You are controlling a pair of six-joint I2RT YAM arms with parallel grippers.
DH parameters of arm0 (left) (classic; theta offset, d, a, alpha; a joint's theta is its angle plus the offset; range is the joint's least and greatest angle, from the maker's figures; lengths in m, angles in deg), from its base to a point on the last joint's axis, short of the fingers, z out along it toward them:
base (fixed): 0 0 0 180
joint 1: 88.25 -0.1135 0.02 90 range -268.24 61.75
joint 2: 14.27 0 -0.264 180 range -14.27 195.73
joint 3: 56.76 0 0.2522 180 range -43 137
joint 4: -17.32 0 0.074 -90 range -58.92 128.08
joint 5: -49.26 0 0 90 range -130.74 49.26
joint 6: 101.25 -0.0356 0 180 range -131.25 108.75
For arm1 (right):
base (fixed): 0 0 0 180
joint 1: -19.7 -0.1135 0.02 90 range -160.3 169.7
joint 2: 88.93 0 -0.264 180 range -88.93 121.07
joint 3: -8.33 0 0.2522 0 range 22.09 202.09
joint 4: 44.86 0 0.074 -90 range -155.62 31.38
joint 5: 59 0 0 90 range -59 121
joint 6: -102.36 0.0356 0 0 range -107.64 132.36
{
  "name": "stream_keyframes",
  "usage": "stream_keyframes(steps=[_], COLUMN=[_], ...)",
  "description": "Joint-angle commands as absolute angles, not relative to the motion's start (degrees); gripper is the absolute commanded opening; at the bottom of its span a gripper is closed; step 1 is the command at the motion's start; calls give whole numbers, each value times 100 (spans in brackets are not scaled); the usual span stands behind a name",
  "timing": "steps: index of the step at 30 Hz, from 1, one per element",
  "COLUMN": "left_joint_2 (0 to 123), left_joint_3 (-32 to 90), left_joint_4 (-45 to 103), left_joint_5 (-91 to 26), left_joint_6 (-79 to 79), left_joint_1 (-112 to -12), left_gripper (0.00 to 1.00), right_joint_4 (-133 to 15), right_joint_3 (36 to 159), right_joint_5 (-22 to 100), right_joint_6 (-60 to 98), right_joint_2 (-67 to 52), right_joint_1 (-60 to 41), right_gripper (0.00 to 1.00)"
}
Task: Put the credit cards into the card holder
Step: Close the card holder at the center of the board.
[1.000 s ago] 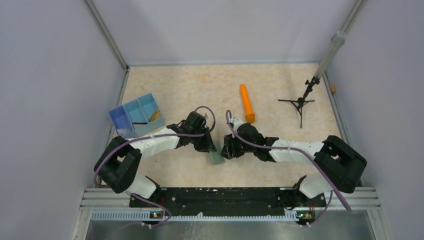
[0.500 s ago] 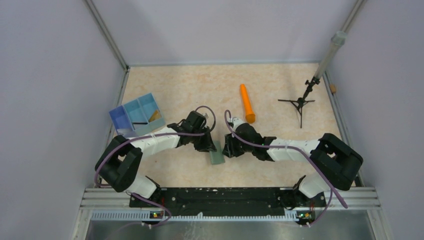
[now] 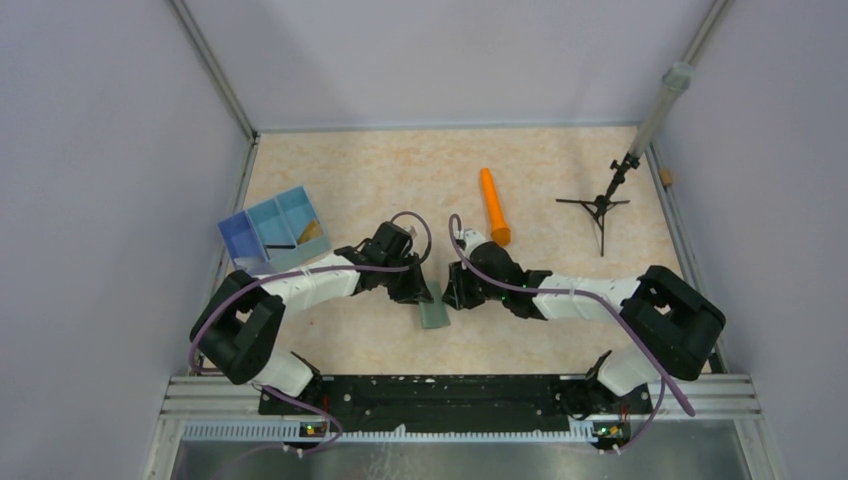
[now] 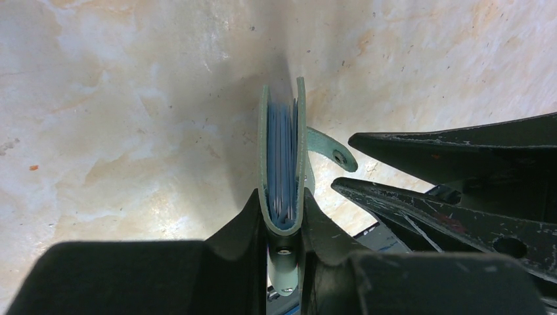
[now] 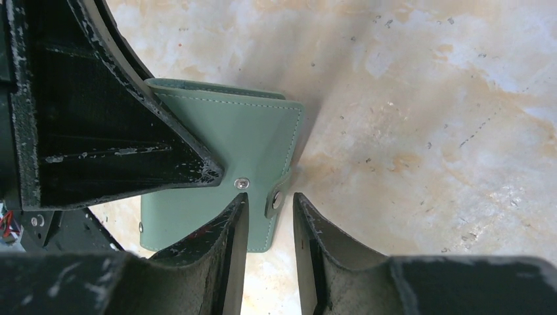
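The grey-green card holder (image 3: 434,314) stands on edge on the table between my two grippers. My left gripper (image 3: 422,294) is shut on its folded spine (image 4: 282,200), and the pale blue inside (image 4: 281,151) shows between the covers. The card holder's flat side faces the right wrist view (image 5: 223,138). Its snap strap (image 5: 277,197) sticks out between the fingers of my right gripper (image 5: 269,200), which is open and does not clamp it. A small gold-tan piece that looks like credit cards (image 3: 312,229) lies in the blue tray.
The blue three-compartment tray (image 3: 243,240) stands at the left, with a thin dark item in its middle compartment. An orange cylinder (image 3: 494,205) lies behind the right gripper. A black tripod stand (image 3: 598,206) stands at the back right by the wall rail.
My right gripper has edged slightly left, closer to the card holder. The left gripper and the card holder have hardly moved.
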State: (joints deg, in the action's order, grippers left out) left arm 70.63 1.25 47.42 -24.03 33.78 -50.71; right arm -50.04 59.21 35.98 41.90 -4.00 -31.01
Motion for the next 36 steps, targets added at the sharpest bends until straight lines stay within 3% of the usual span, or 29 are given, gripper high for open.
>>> stream_keyframes(steps=[1,14,36], left_joint_2=[7156,7141,7135], left_joint_3=[140,122,58], left_joint_4=[5112,5104,4954], left_joint_5=[-2685,-2694,-2692], left_joint_6=[3124,3145,3267], left_joint_1=[-5097,-5094,-5098], left_gripper=[0,0,0], right_joint_4=[-4737,-4808,-4362], right_joint_3=[6216,6189,6059], right_joint_5=[3594,3593,3924], right_joint_6=[4177,4186,4464], right_joint_2=[-321,-333,-67], right_joint_1=[-3057,-3049,-3109], right_gripper=[29,0,0])
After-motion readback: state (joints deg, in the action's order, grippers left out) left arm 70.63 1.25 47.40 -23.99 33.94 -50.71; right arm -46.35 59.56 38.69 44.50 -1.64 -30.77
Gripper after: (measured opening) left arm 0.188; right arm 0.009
